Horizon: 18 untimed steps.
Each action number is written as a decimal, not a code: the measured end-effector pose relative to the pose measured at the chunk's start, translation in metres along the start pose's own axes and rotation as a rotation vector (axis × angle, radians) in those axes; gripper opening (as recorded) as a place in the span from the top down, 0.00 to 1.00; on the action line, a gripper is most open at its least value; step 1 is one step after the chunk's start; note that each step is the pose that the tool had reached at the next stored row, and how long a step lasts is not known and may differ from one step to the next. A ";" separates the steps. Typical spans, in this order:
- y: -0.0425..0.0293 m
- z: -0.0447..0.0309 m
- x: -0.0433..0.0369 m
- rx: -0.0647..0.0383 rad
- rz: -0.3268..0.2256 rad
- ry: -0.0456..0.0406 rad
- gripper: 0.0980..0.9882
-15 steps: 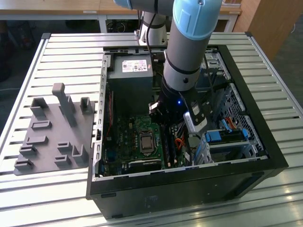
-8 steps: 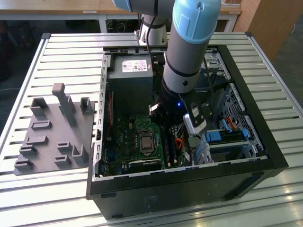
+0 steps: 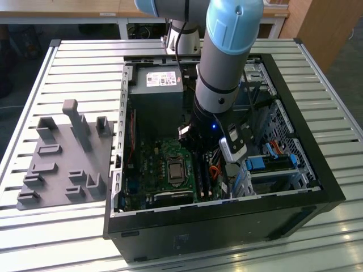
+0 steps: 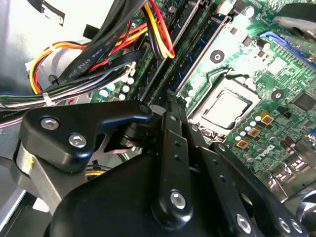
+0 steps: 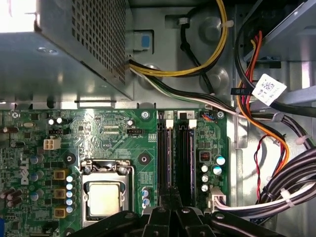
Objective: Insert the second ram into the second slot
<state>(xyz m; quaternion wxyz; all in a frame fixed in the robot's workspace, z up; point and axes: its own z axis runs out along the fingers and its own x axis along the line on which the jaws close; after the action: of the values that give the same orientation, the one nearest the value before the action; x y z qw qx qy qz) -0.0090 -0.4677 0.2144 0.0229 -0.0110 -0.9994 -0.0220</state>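
Gripper [image 4: 170, 101] hung low inside the open computer case [image 3: 317, 170]. Its fingers looked drawn together, with nothing visible between them, and the tips were poised just above the two memory slots [image 5: 176, 153].

Both slots read dark. We could not tell whether the second ram already sat in one.

We judged the stick light, stiff, thin and fragile. It is best held by its bare long edge, away from the chips and contacts, and pressed straight down.

Room was tight. The cable bundle [image 5: 276, 192] lay just beside the slots on one side and the processor socket [image 5: 104, 197] near on the other. The power supply [image 5: 74, 44] stood beyond the white slot latches [image 5: 169, 123].
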 end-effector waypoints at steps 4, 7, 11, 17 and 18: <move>0.0010 -0.0100 0.0004 -0.008 0.000 -0.0013 0.99; 0.0011 -0.0191 0.0008 -0.007 0.000 -0.0009 0.99; 0.0014 -0.0258 0.0011 -0.007 0.000 -0.0009 0.99; 0.0017 -0.0345 0.0016 -0.007 0.000 -0.0005 0.99; 0.0018 -0.0348 0.0016 -0.007 0.000 -0.0006 0.99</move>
<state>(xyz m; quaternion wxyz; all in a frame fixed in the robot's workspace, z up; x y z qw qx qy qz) -0.0089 -0.4674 0.2493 0.0226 -0.0109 -0.9994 -0.0254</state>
